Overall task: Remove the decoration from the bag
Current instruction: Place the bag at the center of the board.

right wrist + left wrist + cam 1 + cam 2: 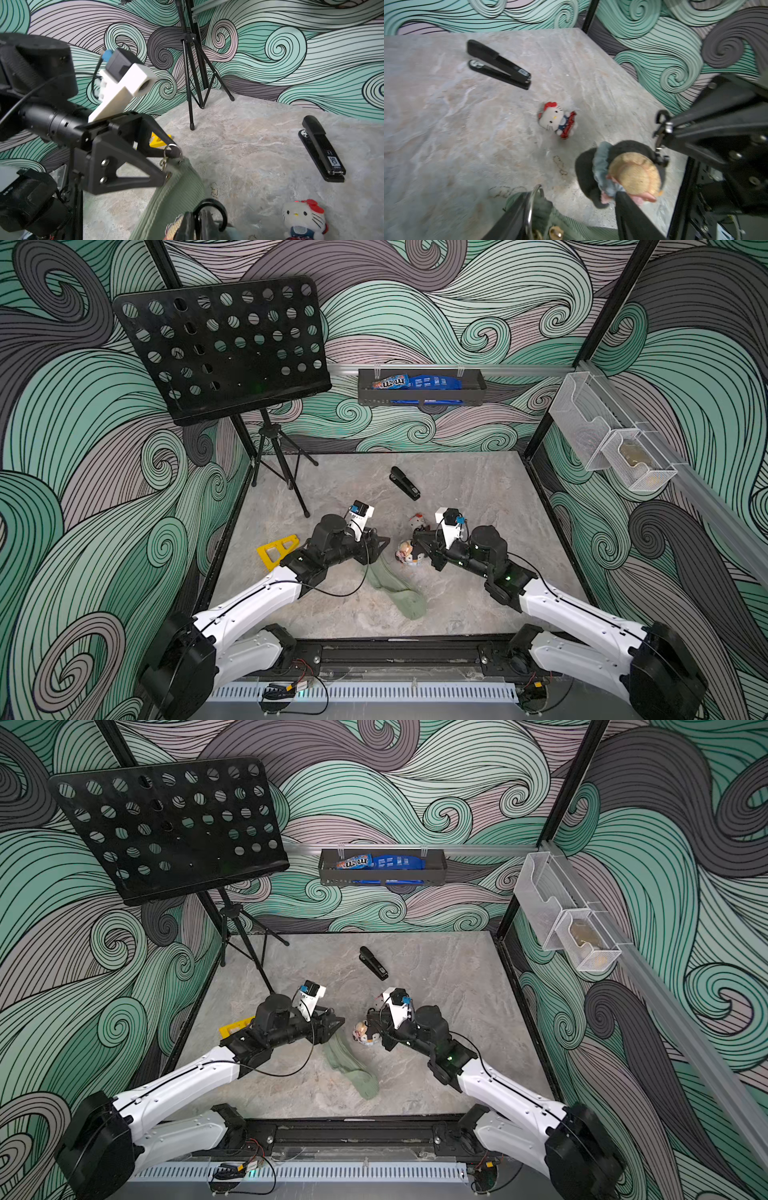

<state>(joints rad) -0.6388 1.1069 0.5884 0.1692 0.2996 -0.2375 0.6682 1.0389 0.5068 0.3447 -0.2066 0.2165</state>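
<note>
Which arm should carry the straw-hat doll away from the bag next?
Right. The right fingers are shut on the black clasp of the straw-hat doll, which is apart from the sage-green bag. The left fingers stand apart at the bag's end.

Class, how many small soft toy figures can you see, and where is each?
2. The Hello Kitty plush lies alone on the table near the stapler. The straw-hat doll is beside the bag, at the right gripper. No others show.

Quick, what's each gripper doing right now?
Left gripper: open, straddling the ring end of the bag.
Right gripper: shut on the black clasp of the straw-hat doll.
</note>
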